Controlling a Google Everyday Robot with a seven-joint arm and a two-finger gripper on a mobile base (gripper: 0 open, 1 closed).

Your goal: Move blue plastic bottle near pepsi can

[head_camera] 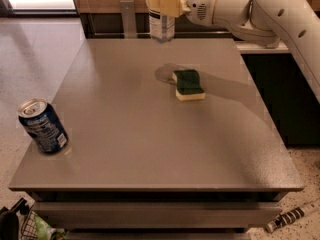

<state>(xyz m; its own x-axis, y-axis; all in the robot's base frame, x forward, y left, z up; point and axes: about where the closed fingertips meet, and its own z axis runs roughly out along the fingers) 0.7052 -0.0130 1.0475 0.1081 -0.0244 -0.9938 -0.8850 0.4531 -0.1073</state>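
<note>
Grey tabletop [150, 134] carries the pepsi can [43, 126] at its near left corner and a sponge [188, 84] toward the far middle. Our gripper [162, 5] clamps the blue plastic bottle [162, 28] upright in the air over the far edge, well apart from the can. We judge grasp and lift done; carry and set-down beside the can remain.

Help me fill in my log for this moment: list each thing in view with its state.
blue plastic bottle: upright, held clear of the table, top out of frame.
gripper: shut on the bottle's upper body, above the table's far edge.
pepsi can: standing at the table's front left corner, far from the bottle.
sponge: lying flat, green side up, nothing touching it.
</note>
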